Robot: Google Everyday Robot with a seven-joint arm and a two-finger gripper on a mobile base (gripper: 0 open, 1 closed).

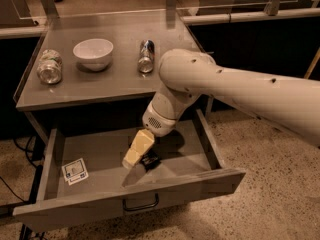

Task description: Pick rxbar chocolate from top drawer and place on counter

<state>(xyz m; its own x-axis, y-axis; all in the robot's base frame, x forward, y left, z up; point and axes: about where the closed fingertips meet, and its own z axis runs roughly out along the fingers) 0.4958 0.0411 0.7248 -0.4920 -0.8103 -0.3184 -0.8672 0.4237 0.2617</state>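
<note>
Down in the open top drawer (100, 151), near the middle of its floor, we found the rxbar chocolate (149, 161), a small dark patch lying flat on the grey metal. The gripper (132, 160) hung low over that floor at the end of the white arm (235, 91), slanting down toward the drawer's front panel. Its pale tip sat right at the bar's near edge.

Everything turned on that one relation. As the camera saw it, the bar lay just to the right of the tip. It was so close that we could not say whether the two touched. We could not tell how far the gripper was open either. So little of the bar showed that we could not fix its long axis.

A white-and-blue card (75, 171) lay well apart, near the drawer's left wall, and we judged it no obstacle. The counter (115, 84) stood above and behind the drawer. It carried a bowl (93, 53), a can (146, 55) and a jar (49, 67) across its middle and front half, with bare metal along its front edge.
</note>
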